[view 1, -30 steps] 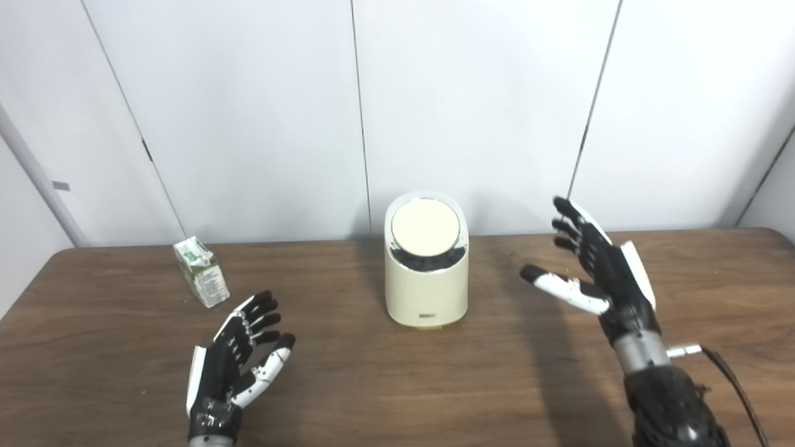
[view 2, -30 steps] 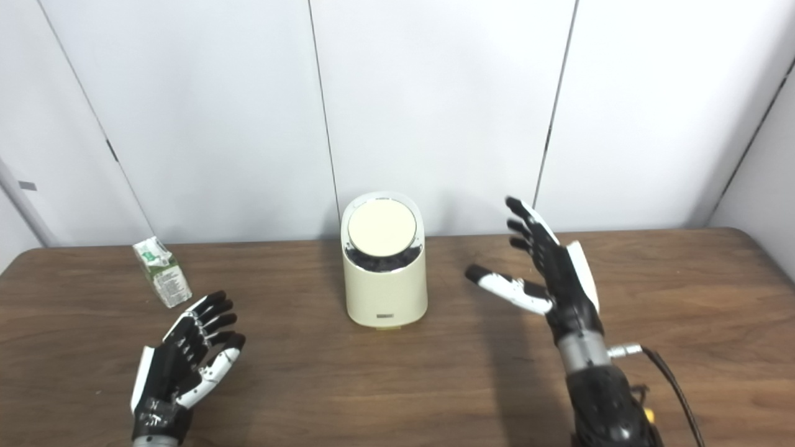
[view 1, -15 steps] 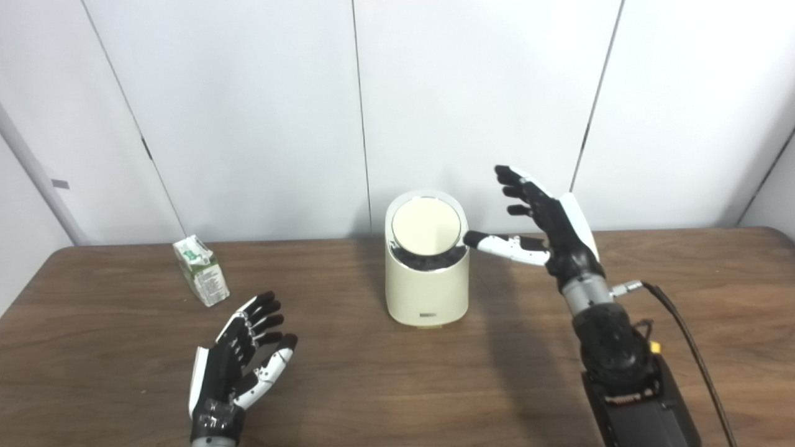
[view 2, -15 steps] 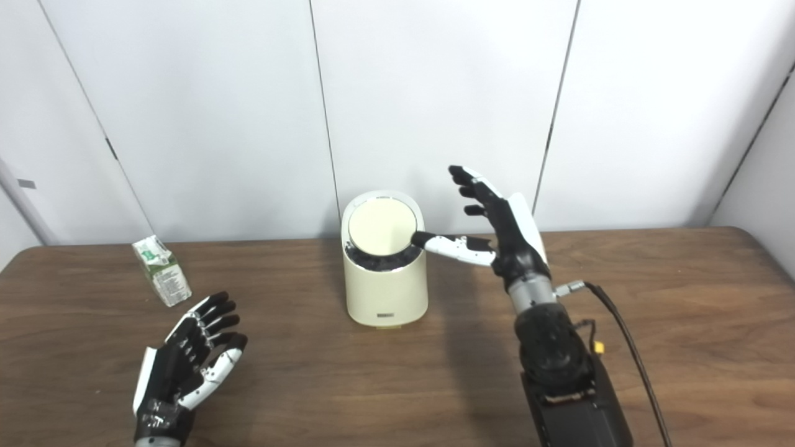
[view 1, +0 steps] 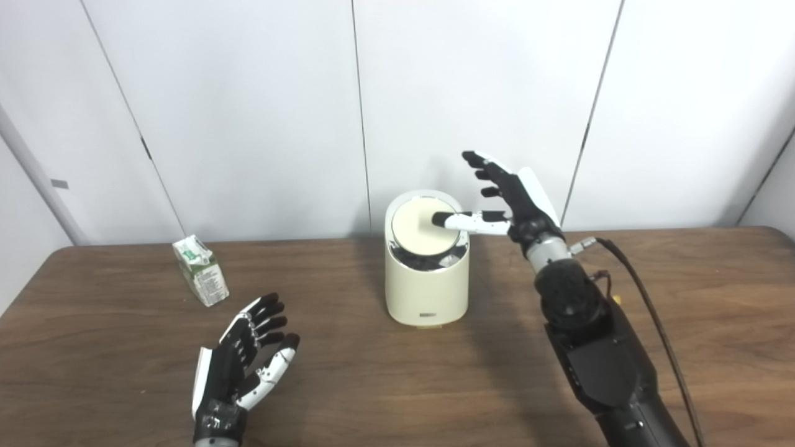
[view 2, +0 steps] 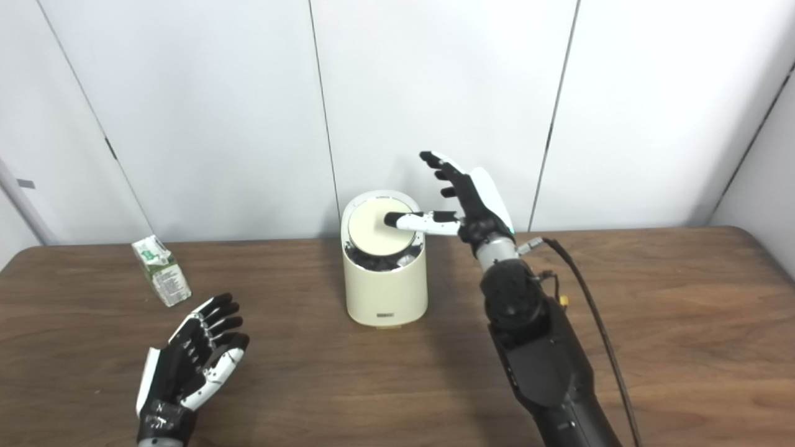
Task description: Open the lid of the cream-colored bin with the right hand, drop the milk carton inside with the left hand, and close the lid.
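— Hands first, since they sit nearest us. See the left hand (view 1: 239,360), low over the table (view 1: 397,385), nearer us than the bin (view 1: 426,292) and off to its left?

— Yes. Palm turned inward, fingers spread, nothing in it. Why park it there?

— My guess: it waits its turn. The milk carton (view 1: 201,270) stands just beyond it, left of the bin and well apart from it, a little tilted. A short reach once the bin is open.

— And the right hand (view 2: 467,202)?

— Up at the bin's top, coming in from the bin's right. Fingers fanned out and raised, gripping nothing; only the thumb (view 1: 459,221) lies out across the lid (view 1: 421,227).

— Is it touching the lid?

— It looks to rest on the disc, towards its right side. Whether it presses, I can't tell from here. The lid is a round cream disc set at a slant in the top, facing us, with a dark gap under its near edge. I'd judge it a push or swing lid, hence the thumb rather than a grasp.

— So the carton hasn't gone in.

— No, it stands untouched on the table.

— Any writing?

— The carton has green print on white, too small to read. The bin carries a small plate low on its front; unreadable too. Behind the bin, only plain white wall panels (view 1: 248,112).
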Available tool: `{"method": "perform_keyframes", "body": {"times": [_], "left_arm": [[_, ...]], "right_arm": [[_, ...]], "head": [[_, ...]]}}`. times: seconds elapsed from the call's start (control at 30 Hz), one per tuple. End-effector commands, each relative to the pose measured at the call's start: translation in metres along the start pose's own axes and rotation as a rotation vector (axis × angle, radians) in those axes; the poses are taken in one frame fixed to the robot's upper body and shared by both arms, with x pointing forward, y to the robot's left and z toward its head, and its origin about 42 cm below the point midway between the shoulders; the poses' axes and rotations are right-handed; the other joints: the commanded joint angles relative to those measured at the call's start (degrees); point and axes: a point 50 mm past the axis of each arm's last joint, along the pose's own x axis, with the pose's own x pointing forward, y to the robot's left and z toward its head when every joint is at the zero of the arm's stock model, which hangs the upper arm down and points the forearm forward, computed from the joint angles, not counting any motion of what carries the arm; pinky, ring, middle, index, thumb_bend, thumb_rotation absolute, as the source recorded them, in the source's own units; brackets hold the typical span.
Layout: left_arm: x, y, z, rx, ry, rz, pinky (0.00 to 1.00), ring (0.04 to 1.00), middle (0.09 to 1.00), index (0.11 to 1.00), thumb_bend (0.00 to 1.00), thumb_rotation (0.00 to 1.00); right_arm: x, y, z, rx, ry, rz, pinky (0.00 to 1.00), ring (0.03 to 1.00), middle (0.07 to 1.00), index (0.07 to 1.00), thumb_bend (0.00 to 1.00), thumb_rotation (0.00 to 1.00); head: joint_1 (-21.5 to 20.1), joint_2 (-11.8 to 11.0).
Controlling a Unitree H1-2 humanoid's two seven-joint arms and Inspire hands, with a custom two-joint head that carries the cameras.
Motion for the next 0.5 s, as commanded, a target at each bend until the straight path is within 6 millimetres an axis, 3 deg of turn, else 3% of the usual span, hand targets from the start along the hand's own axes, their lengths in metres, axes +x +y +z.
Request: {"method": "perform_keyframes", "body": {"times": [0.0,0.13,0.47], "left_arm": [[-0.0241,-0.0090,-0.0218,-0.018,0.099,0.001,0.70,0.762,0.803,0.836,0.54,0.21],[-0.0244,-0.0123,-0.0212,-0.024,0.096,-0.005,0.68,0.757,0.799,0.833,0.54,0.21],[-0.0233,-0.0150,-0.0219,-0.026,0.103,0.003,0.68,0.746,0.793,0.837,0.54,0.21]], "right_arm": [[0.0176,-0.0188,0.0343,-0.038,-0.119,-0.057,0.76,0.849,0.877,0.867,0.86,0.41],[0.0236,-0.0175,0.0367,-0.070,-0.123,-0.054,0.74,0.844,0.881,0.874,0.86,0.40],[0.0225,-0.0125,0.0370,-0.210,-0.173,0.004,0.81,0.903,0.912,0.890,0.85,0.33]], "head": [[0.1,0.0],[0.4,0.2],[0.8,0.5]]}}
